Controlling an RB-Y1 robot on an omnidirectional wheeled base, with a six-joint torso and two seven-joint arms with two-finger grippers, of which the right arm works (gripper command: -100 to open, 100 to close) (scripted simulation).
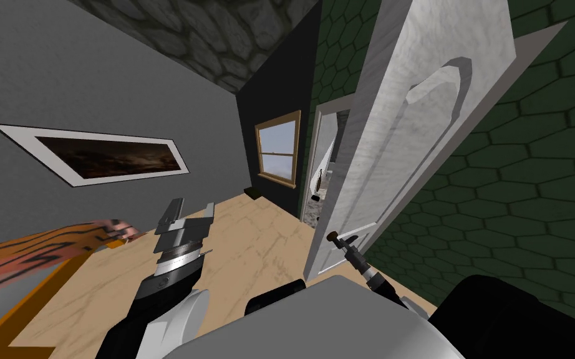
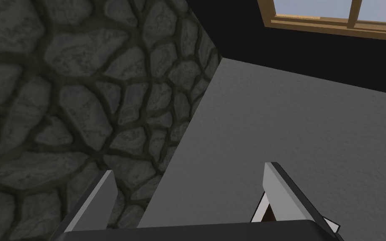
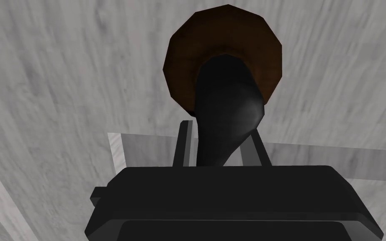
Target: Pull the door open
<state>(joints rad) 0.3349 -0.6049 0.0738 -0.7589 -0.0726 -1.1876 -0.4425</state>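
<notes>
Right wrist view: the black door handle [image 3: 225,121] runs from the frame ctr down into the right gripper [image 3: 220,134]. Its two thin fingers [image 3: 183,142] sit on either side of the handle's neck, w/ a small gap visible. The handle's far end springs from a round brown plate [image 3: 188,54] in the upper ctr of the frame, mounted flat on the door [image 3: 62,83]. The door is pale grey-white w/ streaky wood grain, and a raised panel edge crosses just behind the fingers. Head view: the same door [image 1: 405,124] is a tall slab from lower ctr to upper right. Its leaf is angled out from the green hex-tiled wall [image 1: 529,187] on the right, so it stands partly open. Its handle [image 1: 332,236] is low on the leaf near the free edge, at lower ctr of the frame. The right gripper [image 1: 342,242] reaches up to it from the lower right and meets it at the tip. The left gripper [image 1: 193,209] is well apart from the door, at lower left of ctr over the light wood floor [image 1: 249,230]. It is raised and holds nothing. In the left wrist view the left gripper [image 2: 190,173] has its fingers [image 2: 104,188] spread wide. Farther back in the head view, a wood-framed window [image 1: 278,149] sits at mid frame. A long framed picture [image 1: 99,156] hangs on the grey wall at left.
</notes>
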